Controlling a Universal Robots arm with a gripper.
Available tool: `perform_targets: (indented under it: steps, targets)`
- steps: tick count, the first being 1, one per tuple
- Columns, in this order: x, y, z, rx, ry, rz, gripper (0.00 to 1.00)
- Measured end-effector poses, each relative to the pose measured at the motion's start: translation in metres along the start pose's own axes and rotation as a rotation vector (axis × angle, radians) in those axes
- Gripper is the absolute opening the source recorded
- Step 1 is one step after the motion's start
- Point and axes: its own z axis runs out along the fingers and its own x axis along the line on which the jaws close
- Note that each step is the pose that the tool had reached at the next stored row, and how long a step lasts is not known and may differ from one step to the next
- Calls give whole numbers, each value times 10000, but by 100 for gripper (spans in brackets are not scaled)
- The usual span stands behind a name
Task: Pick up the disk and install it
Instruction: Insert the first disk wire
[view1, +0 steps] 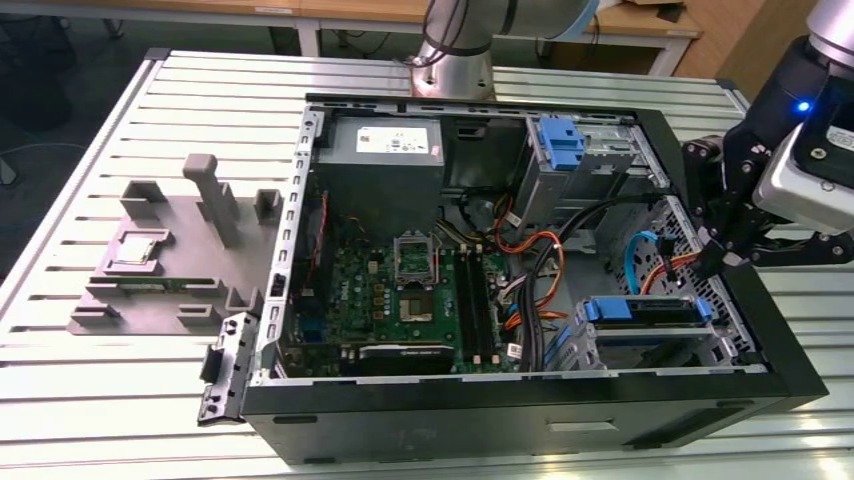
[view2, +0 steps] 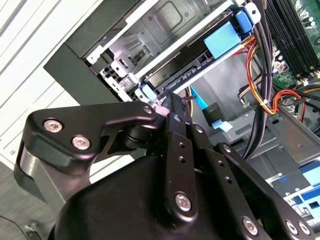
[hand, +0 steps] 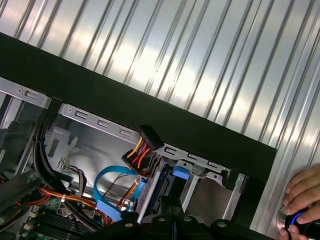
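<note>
**Exterior view.** The arm (view1: 781, 120) stood at the 3 o'clock side of the open computer case (view1: 534, 410). Its wrist was bent in over the case wall, and the pincer (view1: 730, 260) angled down toward 8 o'clock. The disk (view1: 641, 312), in its blue frame, lay in the drive cage at the 4 o'clock corner of the case. The pincer's tip was just beside that cage's outer end and had no hold on the disk. A grey fixture (view1: 174, 260) sat on the slatted desk (view1: 107, 400) at 9 o'clock of the case.

**Second wrist view.** The fingers (view2: 177, 145) appeared drawn together with nothing between them. Beyond them were bundled cables (view2: 257, 85) and the green circuit board (view2: 295, 30).

**First wrist view.** This view looked across the case's black wall to the desk slats. A person's hand (hand: 302, 192) rested on a blue-lit button (hand: 294, 220) close to the camera.
</note>
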Motion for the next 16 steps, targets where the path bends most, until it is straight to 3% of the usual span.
perform_targets:
  steps: [7,9,12,16]
  targets:
    - [21,15,-16,7,-22,-2,10]
    - [28,19,-16,35,-110,-5,10]
    - [44,26,-18,123,-363,-12,10]
    - [49,33,-19,115,-394,-150,10]
